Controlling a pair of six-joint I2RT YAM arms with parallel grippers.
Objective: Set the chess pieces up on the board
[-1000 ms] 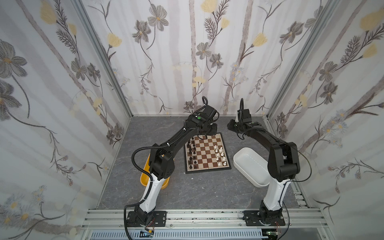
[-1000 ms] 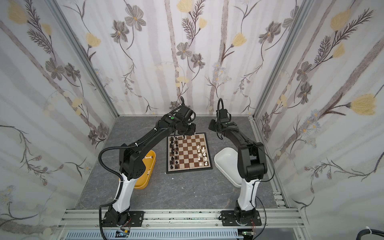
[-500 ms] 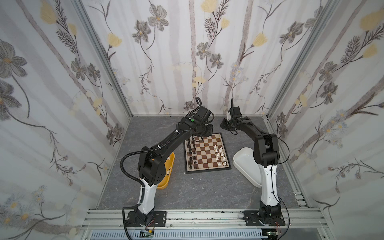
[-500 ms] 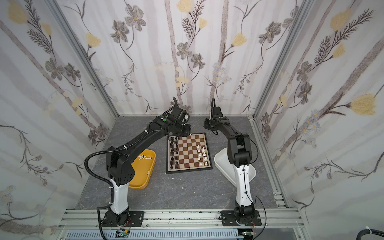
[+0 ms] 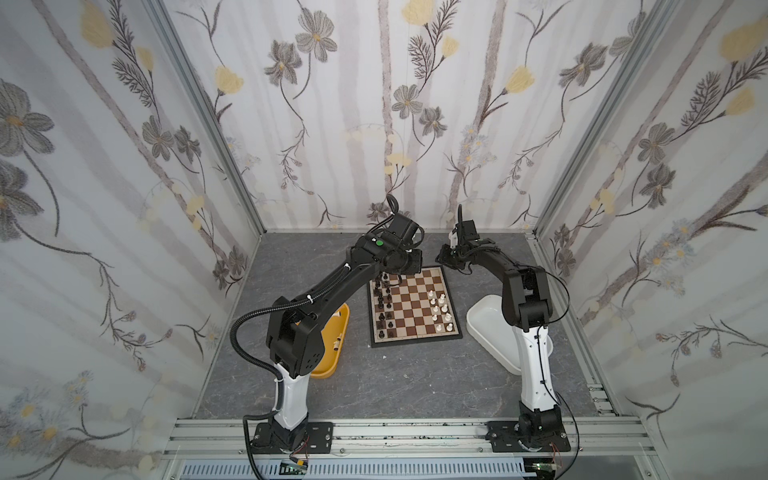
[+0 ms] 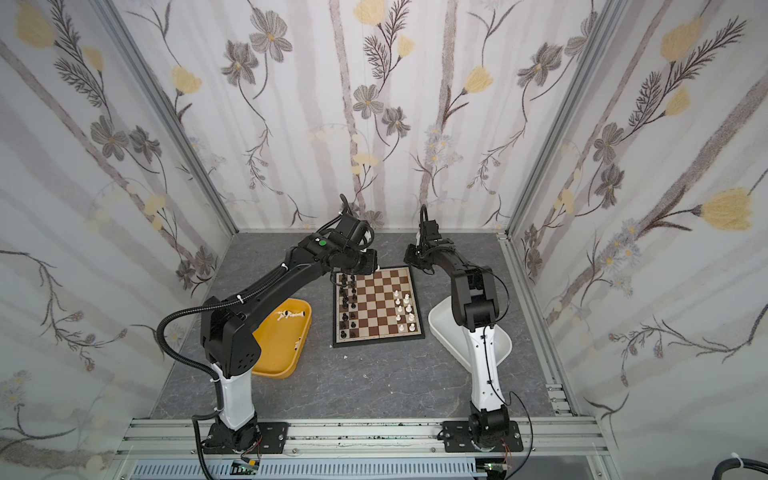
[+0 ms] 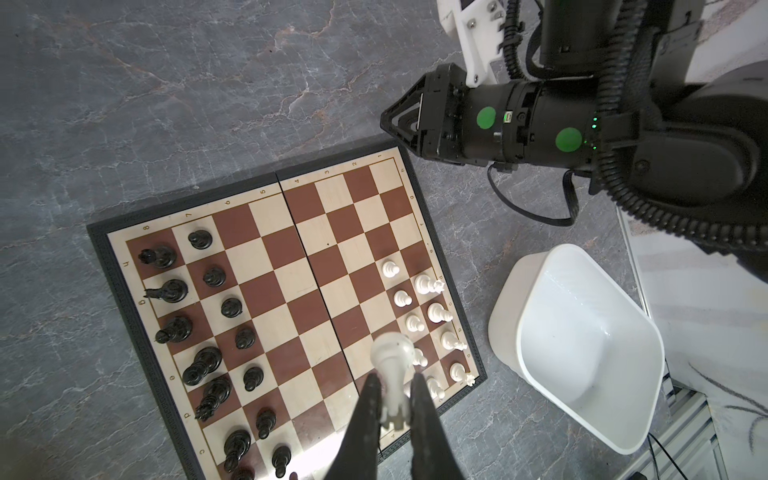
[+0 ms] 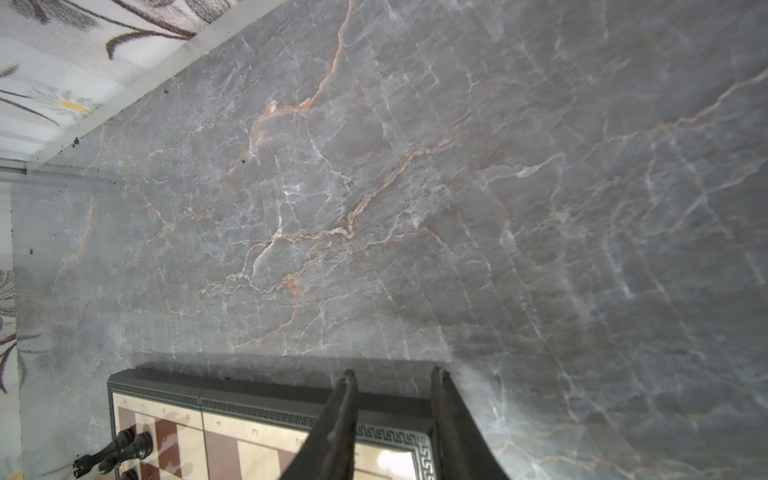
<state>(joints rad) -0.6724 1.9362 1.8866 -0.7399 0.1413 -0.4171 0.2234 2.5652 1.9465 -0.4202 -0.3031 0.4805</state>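
Note:
The board [image 5: 409,309] [image 6: 376,305] [image 7: 291,282] lies flat at mid-table. Black chess pieces [image 5: 384,305] [image 7: 208,316] fill its two left columns and white chess pieces [image 5: 441,309] [image 7: 428,316] stand along its right side. My left gripper [image 7: 397,380] is shut on a white chess piece [image 7: 392,365] and holds it above the board. In both top views the left gripper [image 5: 398,274] hangs over the board's far left corner. My right gripper [image 8: 392,376] [image 5: 446,259] is open and empty above the board's far right corner [image 8: 266,409].
A yellow tub [image 5: 332,361] [image 6: 282,345] with a few white pieces [image 6: 289,316] sits left of the board. Right of the board is a white tub [image 5: 486,320] [image 7: 582,353], partly behind the right arm. Grey marble table runs to the back wall.
The left gripper has shifted a little leftward with the white piece. The right gripper has moved left toward the board's far right corner, its jaws slightly narrower.

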